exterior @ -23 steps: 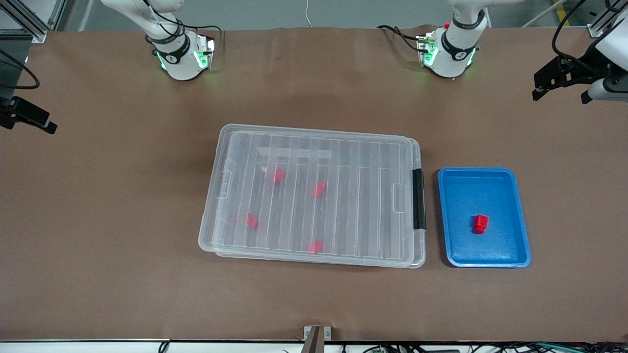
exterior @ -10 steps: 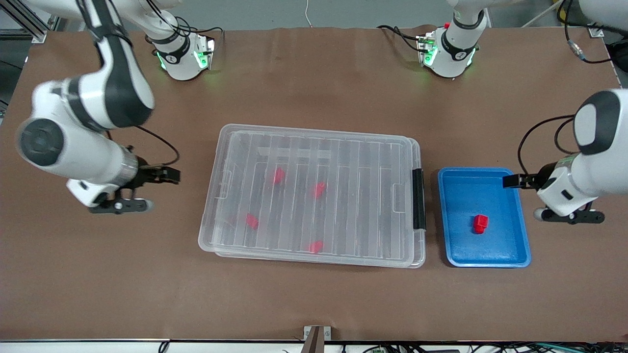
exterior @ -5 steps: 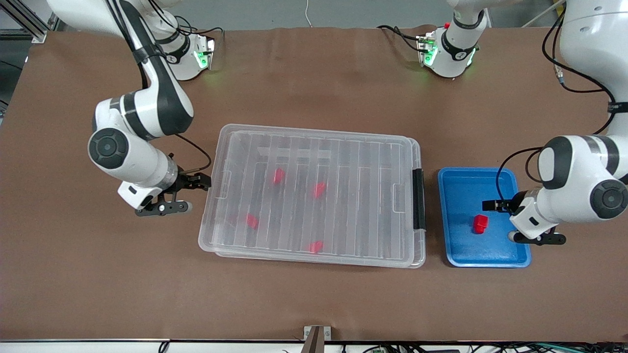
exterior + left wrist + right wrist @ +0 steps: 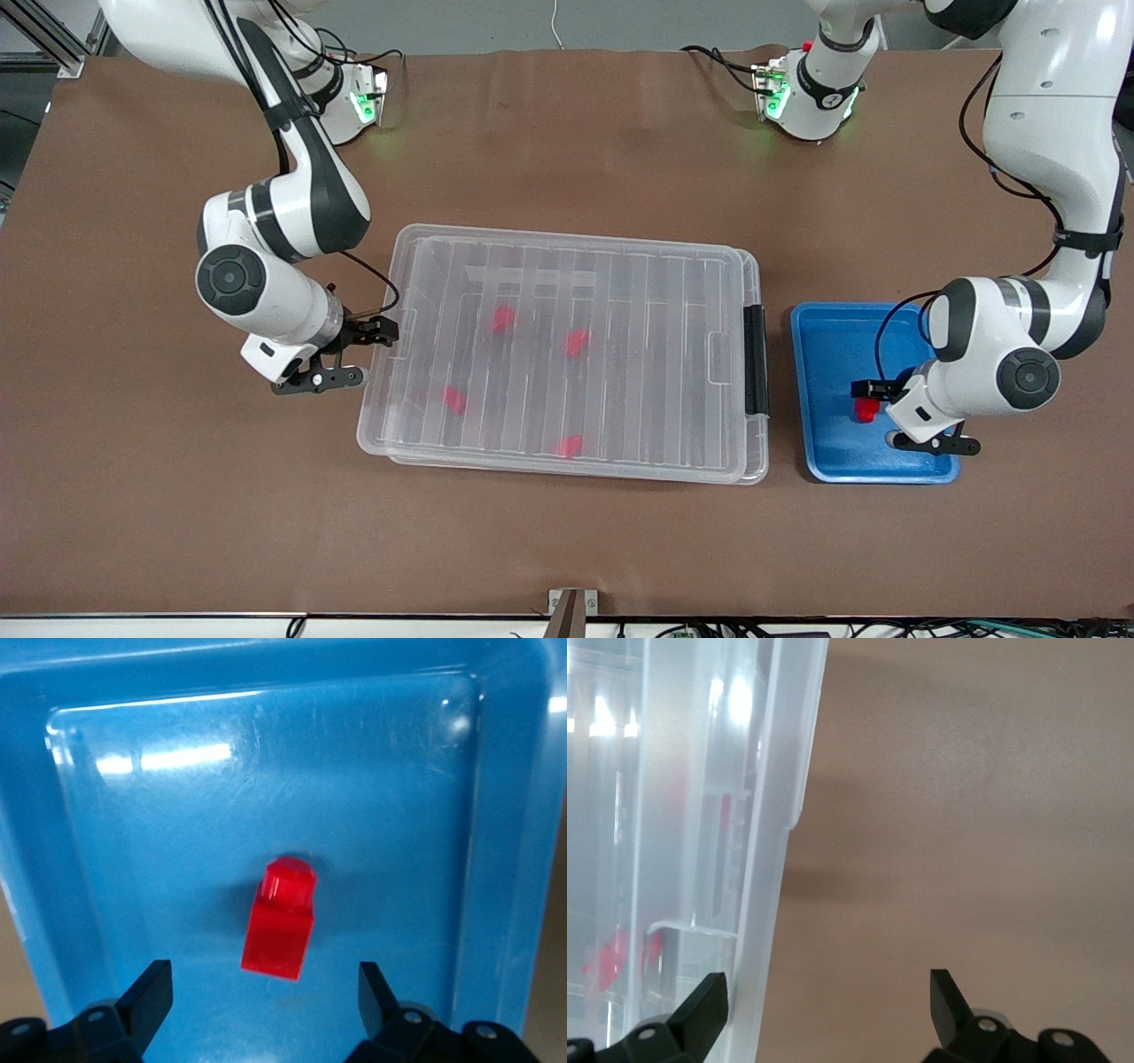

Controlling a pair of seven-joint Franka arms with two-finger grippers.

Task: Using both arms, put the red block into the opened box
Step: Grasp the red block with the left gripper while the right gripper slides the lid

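Note:
One red block [image 4: 863, 409] [image 4: 280, 921] lies on the floor of the blue tray [image 4: 802, 390] [image 4: 500, 859]. My left gripper [image 4: 879, 415] [image 4: 264, 992] hangs open low over the tray. The block sits just ahead of its fingertips, untouched. The clear box [image 4: 567, 241] [image 4: 775, 824] rests mid-table with its ribbed lid lying on it and the black latch [image 4: 755, 359] toward the tray. My right gripper [image 4: 365, 353] [image 4: 828, 1001] is open at the box's short edge toward the right arm's end. One finger is over the rim, the other over bare table.
Several red blocks [image 4: 503, 317] show through the lid inside the box. The tray stands beside the box's latch side, toward the left arm's end. Brown table [image 4: 567, 549] surrounds both. Both arm bases stand along the table's edge farthest from the front camera.
Both arms swung in over the table. The left gripper came down over the tray to the block. The right gripper moved up to the box's short edge.

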